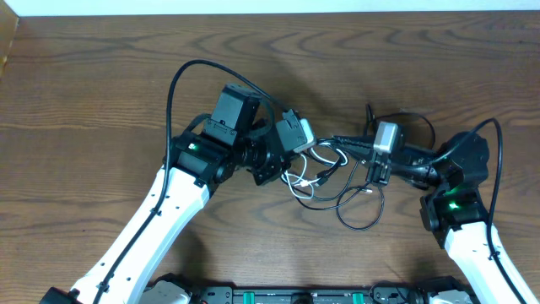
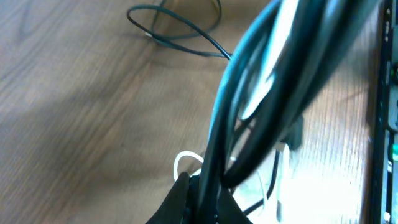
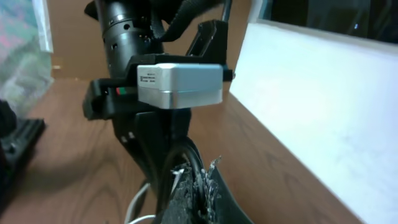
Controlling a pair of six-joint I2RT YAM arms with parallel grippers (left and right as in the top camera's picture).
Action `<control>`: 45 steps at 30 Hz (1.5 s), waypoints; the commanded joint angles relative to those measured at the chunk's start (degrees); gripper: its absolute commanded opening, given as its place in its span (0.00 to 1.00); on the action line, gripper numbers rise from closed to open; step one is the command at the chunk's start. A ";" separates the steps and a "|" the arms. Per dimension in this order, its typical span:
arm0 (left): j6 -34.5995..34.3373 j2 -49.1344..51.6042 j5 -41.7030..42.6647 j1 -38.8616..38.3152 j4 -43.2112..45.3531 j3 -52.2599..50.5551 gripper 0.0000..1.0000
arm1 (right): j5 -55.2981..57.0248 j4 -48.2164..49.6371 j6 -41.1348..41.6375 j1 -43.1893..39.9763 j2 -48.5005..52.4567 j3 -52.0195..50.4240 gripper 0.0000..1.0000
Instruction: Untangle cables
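Left claw [image 2: 202, 190] squeezes shut on thin black cords [image 2: 267, 81]
White cord [image 1: 295, 180] loops hang above brown wooden desk [image 1: 84, 101]

The flat wooden table [image 1: 84, 101] is mid-brown, patterned with darker swirling grain lines. The thin black flexible cables [image 2: 317, 43] are glossy black with a faint teal sheen, and the thin white flexible cable [image 1: 295, 179] among them is plain white. The two jointed robot arms [image 1: 160, 219] have white long links and black joints, each with a small green light, and their boxy metal wrist cameras [image 1: 386, 137] are silver-grey.
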 commanded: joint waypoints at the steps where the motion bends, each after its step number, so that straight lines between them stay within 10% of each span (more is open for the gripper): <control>1: 5.77 -0.31 0.57 -0.04 -2.03 0.81 0.08 | 0.04 0.17 -9.09 0.46 -0.09 0.48 0.03; 20: 8.26 -0.31 0.55 -0.04 -4.96 0.81 0.07 | 0.07 -0.90 -17.53 0.42 -0.09 0.48 0.08; 45: 10.80 -0.31 -6.47 -0.02 -6.43 0.81 0.07 | 0.09 -28.17 -7.78 -1.66 -0.09 0.48 0.26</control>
